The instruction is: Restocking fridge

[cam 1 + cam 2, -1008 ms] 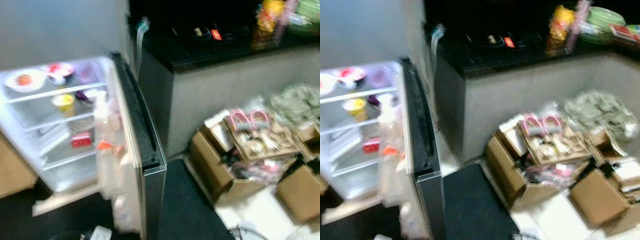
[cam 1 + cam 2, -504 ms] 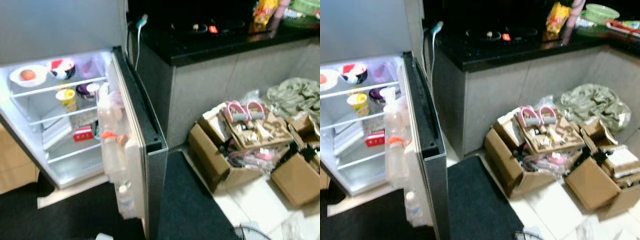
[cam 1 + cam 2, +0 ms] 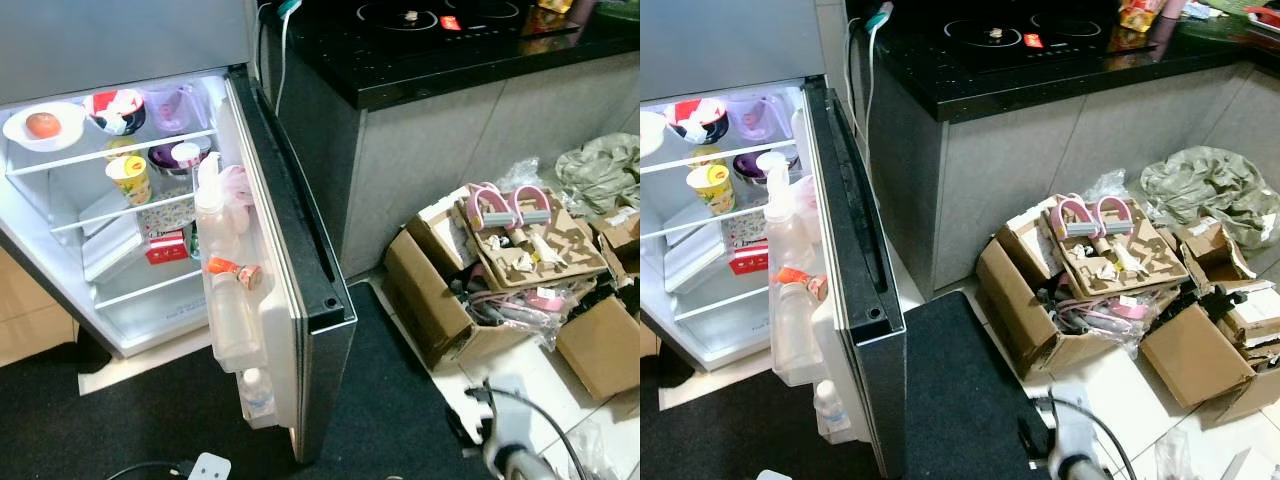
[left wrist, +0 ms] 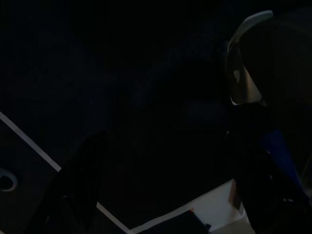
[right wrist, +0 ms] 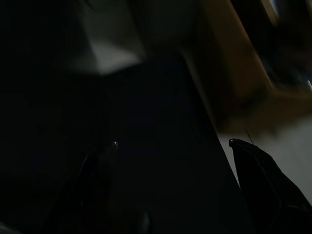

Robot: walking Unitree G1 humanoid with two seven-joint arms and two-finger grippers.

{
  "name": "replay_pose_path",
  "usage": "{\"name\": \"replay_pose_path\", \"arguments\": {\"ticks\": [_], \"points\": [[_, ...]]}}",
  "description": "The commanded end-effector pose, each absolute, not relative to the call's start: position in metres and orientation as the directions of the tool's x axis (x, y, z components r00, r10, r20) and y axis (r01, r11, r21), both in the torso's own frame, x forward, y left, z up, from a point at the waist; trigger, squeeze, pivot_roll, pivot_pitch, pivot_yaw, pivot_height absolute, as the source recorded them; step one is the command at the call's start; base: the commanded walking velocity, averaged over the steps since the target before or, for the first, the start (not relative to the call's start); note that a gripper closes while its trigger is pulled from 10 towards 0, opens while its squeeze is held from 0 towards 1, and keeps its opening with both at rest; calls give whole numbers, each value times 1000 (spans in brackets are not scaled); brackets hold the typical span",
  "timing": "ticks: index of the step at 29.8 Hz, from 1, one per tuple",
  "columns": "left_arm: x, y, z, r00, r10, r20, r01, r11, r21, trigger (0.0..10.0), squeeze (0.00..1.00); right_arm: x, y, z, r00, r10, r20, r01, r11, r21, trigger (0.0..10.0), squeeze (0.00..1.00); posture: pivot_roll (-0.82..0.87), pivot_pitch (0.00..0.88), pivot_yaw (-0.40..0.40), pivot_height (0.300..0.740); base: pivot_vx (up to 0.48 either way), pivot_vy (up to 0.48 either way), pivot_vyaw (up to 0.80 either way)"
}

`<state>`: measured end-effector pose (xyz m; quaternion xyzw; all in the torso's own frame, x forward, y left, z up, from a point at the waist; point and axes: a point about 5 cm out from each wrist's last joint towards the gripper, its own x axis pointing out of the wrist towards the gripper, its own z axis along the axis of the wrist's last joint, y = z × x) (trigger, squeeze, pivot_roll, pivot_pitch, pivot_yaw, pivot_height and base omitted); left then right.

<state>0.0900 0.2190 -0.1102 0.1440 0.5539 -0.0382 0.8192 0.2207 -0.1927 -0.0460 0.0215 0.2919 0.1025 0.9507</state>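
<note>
The fridge (image 3: 120, 230) stands open at the left, its shelves holding a plate with an orange fruit (image 3: 42, 125), a bowl (image 3: 115, 108), a yellow cup (image 3: 130, 180) and a red packet (image 3: 165, 247). Its door (image 3: 290, 290) swings out toward the robot, long edge running away from it, with bottles (image 3: 225, 300) racked inside. Right of that, a dark bench (image 3: 1040, 50) carries a hob, and open cardboard boxes (image 3: 1090, 290) crowd the floor. The left gripper (image 4: 161, 195) hangs nearer the fridge, the right gripper (image 5: 170, 161) nearer the boxes; both sets of jaws look spread and hold nothing, over dark mat. Stock probably lies rightward. The left eye view catches the plate whole, which the right eye view crops.
</note>
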Motion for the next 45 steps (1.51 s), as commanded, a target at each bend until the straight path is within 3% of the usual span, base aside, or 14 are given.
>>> {"name": "replay_pose_path", "arguments": {"ticks": [1, 9, 11, 19, 22, 23, 24, 30, 32, 35, 36, 39, 43, 45], "points": [[84, 214, -112, 366, 80, -927, 239, 955, 177, 10000, 0, 234, -180, -35, 828, 283, -483, -250, 959, 134, 10000, 0, -39, 25, -65, 740, 0, 0, 0], [83, 215, -113, 364, 82, -928, 244, 953, 180, 10000, 0, 259, -128, -9, 780, 501, -374, -487, 862, 139, 10000, 0, -29, 20, -65, 740, 0, 0, 0], [83, 214, -113, 363, 82, -928, 246, 952, 180, 10000, 0, 264, -88, 8, 675, 662, -324, -674, 733, 94, 10000, 0, -20, 13, -66, 740, 0, 0, 0], [81, 214, -113, 361, 86, -928, 240, 954, 182, 10000, 0, 285, -34, 43, 647, 715, -265, -744, 668, -15, 10000, 0, 0, 10, -72, 740, 0, 0, 0], [81, 216, -113, 358, 88, -929, 248, 951, 185, 10000, 0, 269, 67, 91, 356, 916, -185, -934, 345, -87, 10000, 0, 14, 6, -71, 740, 0, 0, 0], [81, 216, -113, 358, 88, -929, 248, 951, 185, 10000, 0, 269, 67, 91, 356, 916, -185, -934, 345, -87, 10000, 0, 14, 6, -71, 740, 0, 0, 0], [81, 216, -113, 358, 89, -929, 250, 950, 188, 10000, 0, 249, 109, 118, 189, 977, -99, -979, 181, -89, 10000, 0, 24, 7, -69, 740, 0, 0, 0], [81, 217, -113, 365, 96, -926, 231, 954, 190, 10000, 0, 209, 162, 196, -63, 966, 250, -997, -72, 26, 10000, 0, 88, 16, -83, 740, 0, 0, 0], [80, 217, -113, 368, 98, -925, 219, 957, 189, 10000, 0, 210, 162, 206, -49, 952, 303, -995, -73, 68, 10000, 0, 89, 18, -83, 740, 0, 0, 0], [80, 217, -113, 364, 99, -926, 216, 958, 188, 10000, 0, 234, 144, 181, 102, 970, 222, -991, 79, 110, 10000, 0, 69, 33, -81, 740, 0, 0, 0], [80, 216, -113, 355, 99, -930, 231, 954, 190, 10000, 0, 259, 118, 151, 267, 957, 111, -958, 252, 135, 10000, 0, 53, 41, -77, 740, 0, 0, 0], [79, 216, -113, 351, 101, -931, 232, 954, 191, 10000, 0, 274, 92, 133, 368, 928, 55, -922, 357, 150, 10000, 0, 38, 48, -76, 740, 0, 0, 0], [80, 215, -113, 365, 112, -924, 194, 962, 194, 10000, 0, 304, -10, 64, 674, 705, -220, -706, 703, 92, 10000, 0, 4, 57, -82, 740, 0, 0, 0], [80, 215, -113, 372, 118, -921, 176, 965, 195, 10000, 0, 305, -33, 49, 720, 631, -290, -641, 764, 70, 10000, 0, 4, 57, -82, 740, 0, 0, 0]]}}
